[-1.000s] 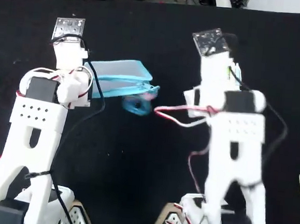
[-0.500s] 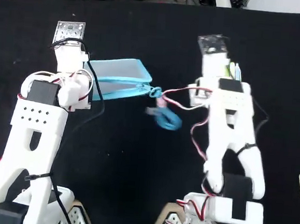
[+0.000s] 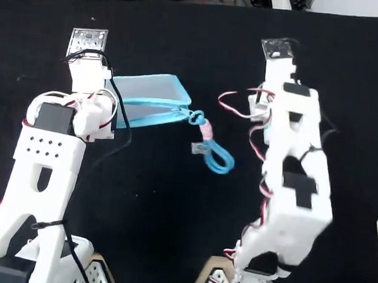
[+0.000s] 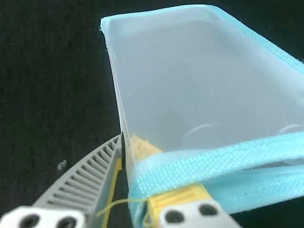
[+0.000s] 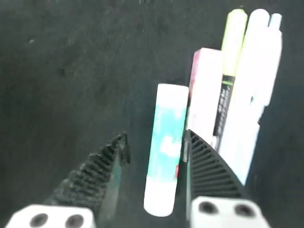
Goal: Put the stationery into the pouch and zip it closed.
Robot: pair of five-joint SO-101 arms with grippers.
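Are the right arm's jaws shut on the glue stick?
No, the jaws stand open, with the glue stick lying loose between them.

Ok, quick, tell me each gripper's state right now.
Left gripper: shut on the pouch, clamped at its edge.
Right gripper: open, holding nothing, poised over the glue stick.

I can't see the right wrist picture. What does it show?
The right gripper, jaws open, hangs over a teal-and-white stick on the black table. Beside it lie a pink block, a yellow-green highlighter and a white pen.
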